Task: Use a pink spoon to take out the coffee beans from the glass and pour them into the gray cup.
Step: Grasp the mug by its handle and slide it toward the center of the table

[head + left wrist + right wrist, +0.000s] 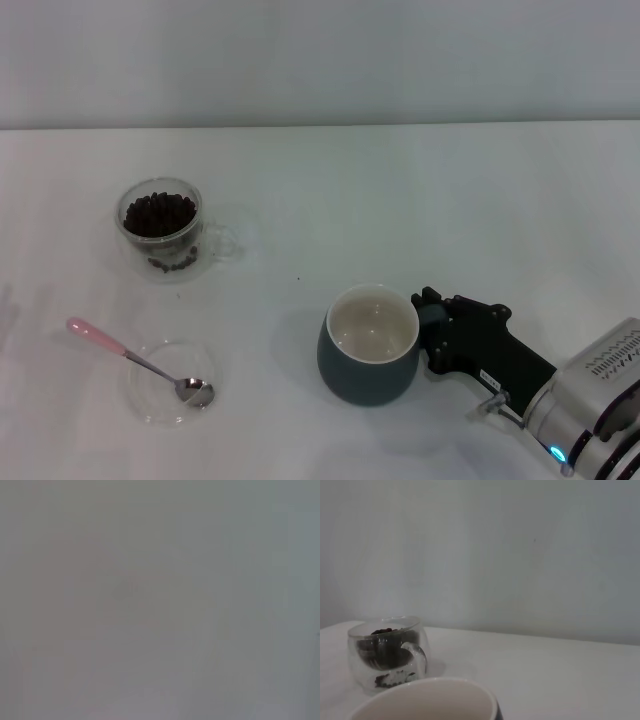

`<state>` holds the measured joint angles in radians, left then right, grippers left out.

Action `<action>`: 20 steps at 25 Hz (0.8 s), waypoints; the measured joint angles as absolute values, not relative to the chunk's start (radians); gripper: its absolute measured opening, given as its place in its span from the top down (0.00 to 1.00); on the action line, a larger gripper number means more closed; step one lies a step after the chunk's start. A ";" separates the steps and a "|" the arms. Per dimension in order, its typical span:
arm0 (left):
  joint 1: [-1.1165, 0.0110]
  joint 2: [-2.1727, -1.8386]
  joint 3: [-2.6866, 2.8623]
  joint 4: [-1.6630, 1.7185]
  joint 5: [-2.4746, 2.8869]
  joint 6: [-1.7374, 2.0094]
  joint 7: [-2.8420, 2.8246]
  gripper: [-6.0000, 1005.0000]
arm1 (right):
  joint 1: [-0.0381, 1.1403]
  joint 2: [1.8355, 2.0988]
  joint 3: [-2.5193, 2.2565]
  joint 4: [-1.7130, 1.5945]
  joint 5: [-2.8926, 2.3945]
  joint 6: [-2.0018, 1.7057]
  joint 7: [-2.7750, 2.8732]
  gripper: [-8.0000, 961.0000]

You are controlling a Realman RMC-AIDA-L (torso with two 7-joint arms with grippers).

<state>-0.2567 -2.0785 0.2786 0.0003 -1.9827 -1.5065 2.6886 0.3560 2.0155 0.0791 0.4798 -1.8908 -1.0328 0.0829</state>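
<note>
- Pink spoon (135, 358) lies with its bowl in a clear dish (172, 383), well apart from the right gripper (428, 325).
- Right gripper clenches the gray cup (369, 343) by its handle (cup is empty).
- Glass (161, 229) of coffee beans (159, 213) stands beyond the spoon.

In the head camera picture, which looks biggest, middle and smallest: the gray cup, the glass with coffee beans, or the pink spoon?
1. gray cup, the biggest.
2. glass, rounder and taller than the spoon.
3. pink spoon, long but very thin, so smallest overall.
</note>
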 joint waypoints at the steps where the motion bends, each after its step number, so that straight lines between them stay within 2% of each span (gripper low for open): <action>1: -0.258 -2.079 0.278 0.002 -1.983 -1.507 2.689 0.11 | 0.355 2.015 0.079 0.480 -1.891 -1.033 0.083 0.88; 15: -0.265 -2.079 0.276 0.005 -1.988 -1.508 2.689 0.11 | 0.358 2.014 0.057 0.454 -1.895 -1.043 0.076 0.87; 20: -0.268 -2.079 0.276 0.001 -1.989 -1.510 2.689 0.11 | 0.356 2.014 0.054 0.455 -1.895 -1.045 0.080 0.65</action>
<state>-0.2682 -2.0788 0.2757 0.0013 -1.9890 -1.5097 2.6888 0.3561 2.0141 0.0541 0.4546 -1.8951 -1.0448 0.0797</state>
